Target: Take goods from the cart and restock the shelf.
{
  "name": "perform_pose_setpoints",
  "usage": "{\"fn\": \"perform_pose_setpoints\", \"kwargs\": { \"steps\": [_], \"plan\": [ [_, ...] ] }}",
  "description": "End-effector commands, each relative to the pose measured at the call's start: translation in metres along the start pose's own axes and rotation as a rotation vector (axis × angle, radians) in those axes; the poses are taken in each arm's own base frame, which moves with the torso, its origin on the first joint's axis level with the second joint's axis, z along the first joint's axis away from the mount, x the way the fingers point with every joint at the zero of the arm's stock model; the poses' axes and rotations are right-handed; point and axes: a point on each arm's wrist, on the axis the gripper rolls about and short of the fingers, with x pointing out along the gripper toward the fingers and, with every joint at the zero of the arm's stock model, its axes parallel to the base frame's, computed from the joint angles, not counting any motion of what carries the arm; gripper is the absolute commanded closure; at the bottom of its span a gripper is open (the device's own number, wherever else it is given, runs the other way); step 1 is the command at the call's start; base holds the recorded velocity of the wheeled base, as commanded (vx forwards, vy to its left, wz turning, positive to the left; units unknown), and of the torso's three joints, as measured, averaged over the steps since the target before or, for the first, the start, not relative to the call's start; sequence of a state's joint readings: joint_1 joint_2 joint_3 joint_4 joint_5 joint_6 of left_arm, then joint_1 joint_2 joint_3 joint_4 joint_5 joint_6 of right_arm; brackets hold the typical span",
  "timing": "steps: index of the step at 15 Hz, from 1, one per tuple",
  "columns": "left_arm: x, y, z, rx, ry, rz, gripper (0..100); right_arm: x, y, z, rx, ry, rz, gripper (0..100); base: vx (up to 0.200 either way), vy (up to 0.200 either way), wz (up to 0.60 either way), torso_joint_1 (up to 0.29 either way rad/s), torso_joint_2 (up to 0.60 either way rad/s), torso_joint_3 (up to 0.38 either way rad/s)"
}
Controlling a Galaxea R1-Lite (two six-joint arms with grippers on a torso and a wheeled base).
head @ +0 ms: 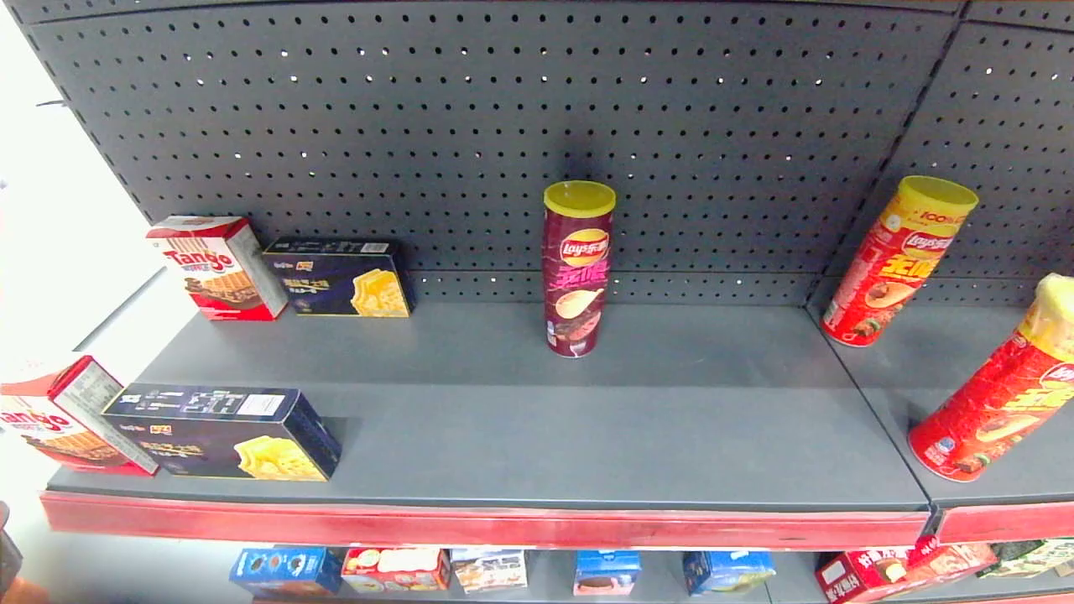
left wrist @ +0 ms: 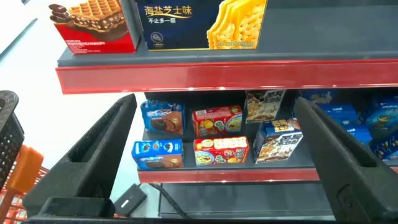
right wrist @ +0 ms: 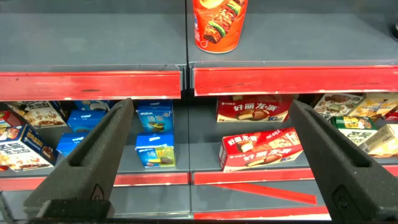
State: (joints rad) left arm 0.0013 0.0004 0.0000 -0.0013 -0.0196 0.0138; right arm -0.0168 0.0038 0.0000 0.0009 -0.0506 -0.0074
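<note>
The grey shelf (head: 587,419) carries a maroon chip can (head: 578,268) standing near the back at the middle. Two red chip cans (head: 898,260) (head: 994,386) stand on the right section. On the left are two red wafer boxes (head: 216,267) (head: 59,415) and two dark blue cracker boxes (head: 340,277) (head: 222,432). My left gripper (left wrist: 214,102) is open and holds nothing, below the shelf's red front edge (left wrist: 224,76) near the front boxes. My right gripper (right wrist: 211,104) is open with nothing between its fingers, below the red can (right wrist: 219,25).
A black cart basket (left wrist: 7,143) with an orange handle (left wrist: 25,177) is at my left. Lower shelves hold several small snack boxes (left wrist: 217,134) (right wrist: 255,146). A perforated back panel (head: 503,126) closes the shelf behind. Bare shelf lies on both sides of the maroon can.
</note>
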Motion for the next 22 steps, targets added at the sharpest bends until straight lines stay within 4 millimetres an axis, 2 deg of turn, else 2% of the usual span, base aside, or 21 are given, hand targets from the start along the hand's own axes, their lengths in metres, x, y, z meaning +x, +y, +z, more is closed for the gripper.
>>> {"fn": "perform_pose_setpoints", "kwargs": {
  "steps": [1,7,21,22],
  "plan": [
    [0.0,0.0,0.0,0.0,-0.001,0.0,0,0.0001,0.0,0.0001,0.0,0.0,0.0,0,0.0,0.0,0.0,0.0,0.0,0.0],
    [0.0,0.0,0.0,0.0,-0.001,0.0,0,0.0001,0.0,0.0001,-0.002,0.0,-0.002,0,0.0,0.0,0.0,0.0,0.0,0.0],
    [0.0,-0.0001,-0.0001,0.0,0.001,-0.003,0,0.0001,-0.0001,0.0001,0.006,0.0,-0.005,0,0.0,0.0,0.6,0.004,0.0,0.002],
    [0.0,-0.0001,-0.0001,0.0,0.001,-0.002,0,0.0001,-0.0001,0.0001,0.006,0.0,-0.005,0,0.0,0.0,0.0,0.0,0.0,0.0]
  ]
}}
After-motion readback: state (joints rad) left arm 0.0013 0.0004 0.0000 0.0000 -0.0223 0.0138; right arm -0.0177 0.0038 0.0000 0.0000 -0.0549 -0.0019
